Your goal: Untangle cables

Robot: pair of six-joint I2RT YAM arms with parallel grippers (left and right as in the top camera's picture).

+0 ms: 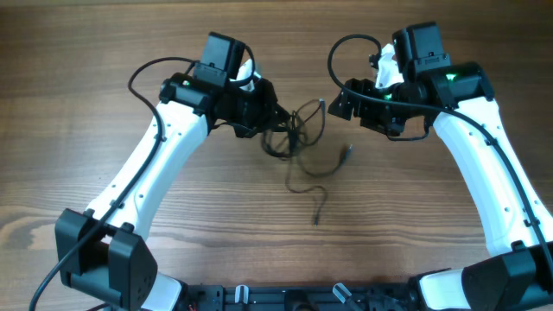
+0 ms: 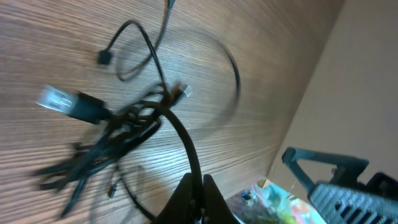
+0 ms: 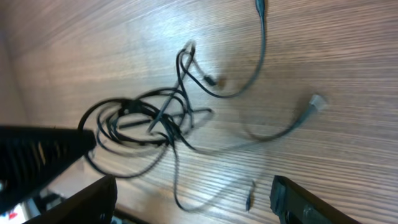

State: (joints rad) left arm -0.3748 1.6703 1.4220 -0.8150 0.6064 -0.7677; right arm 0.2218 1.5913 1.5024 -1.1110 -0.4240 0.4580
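The cables (image 1: 294, 138) are thin black cords bunched in a knot at the table's middle, with loose strands trailing toward the front and right. My left gripper (image 1: 275, 119) is shut on one black cable strand at the knot's left edge; in the left wrist view the strand (image 2: 180, 134) runs from between the closed fingers (image 2: 200, 186) up into the tangle (image 2: 118, 134). My right gripper (image 1: 339, 102) is open and empty, just right of the knot. In the right wrist view the tangle (image 3: 149, 118) lies ahead of the spread fingers (image 3: 193, 199), with plug ends (image 3: 317, 102) to the side.
The wooden table (image 1: 432, 216) carries nothing else but the cords. Thicker black arm cables loop above each wrist (image 1: 346, 47). A loose cord end (image 1: 318, 216) lies toward the front middle.
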